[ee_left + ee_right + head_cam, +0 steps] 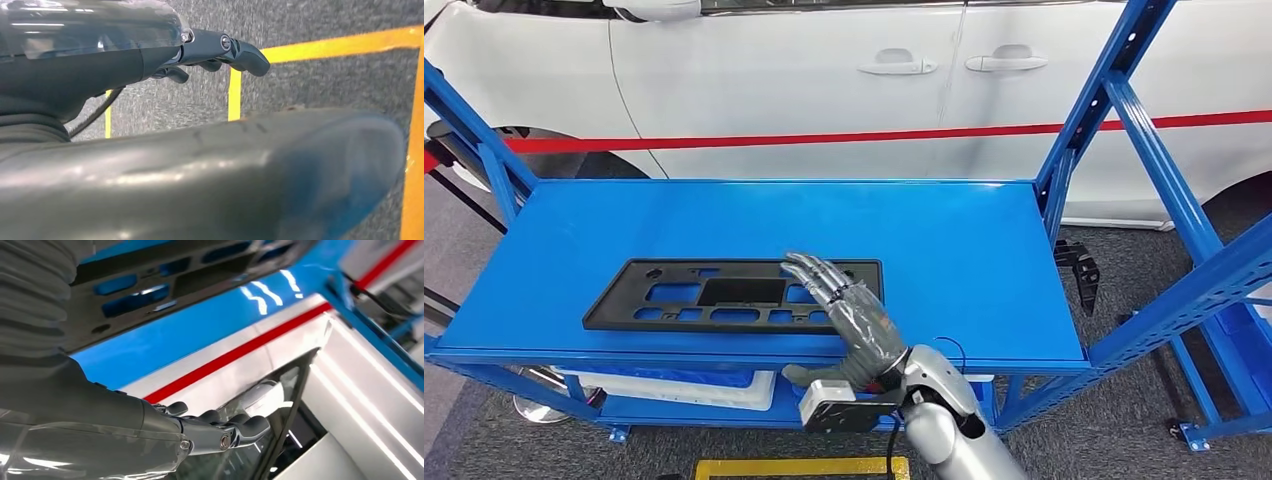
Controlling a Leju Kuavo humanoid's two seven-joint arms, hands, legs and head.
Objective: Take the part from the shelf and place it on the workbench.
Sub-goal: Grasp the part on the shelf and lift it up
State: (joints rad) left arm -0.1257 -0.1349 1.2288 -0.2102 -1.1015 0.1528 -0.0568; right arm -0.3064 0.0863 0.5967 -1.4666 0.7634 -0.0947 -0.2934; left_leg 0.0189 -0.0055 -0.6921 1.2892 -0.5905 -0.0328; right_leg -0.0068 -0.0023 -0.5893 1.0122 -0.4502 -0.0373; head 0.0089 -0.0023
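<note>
Lying flat on the blue tabletop (984,240), toward its front-left, the black part (654,297) was a long, thin panel with several cut-outs, its long side running along the front edge. The right hand (849,310) hung over the part's right end, fingers stretched out and slightly spread, pointing back and to the left; they overlapped the panel, but whether they touched it could not be told, and nothing was gripped. In the right wrist view the same hand (210,432) showed its fingers extended and free of any object, with the part (150,285) and the blue surface beyond them. Below the tabletop, a lower shelf (674,410) carried a white tray (674,388). Behind the bench stood a white car (824,70) with a red barrier belt stretched in front of it. Blue frame posts (1114,110) rose at the right, and a small black bracket (1079,270) hung just beside the tabletop's right end. On the grey carpet (1124,420) near the robot ran a yellow line (799,467). In the left wrist view the left hand (220,50) hung above the carpet with its fingers loosely curled and apart, holding nothing.
</note>
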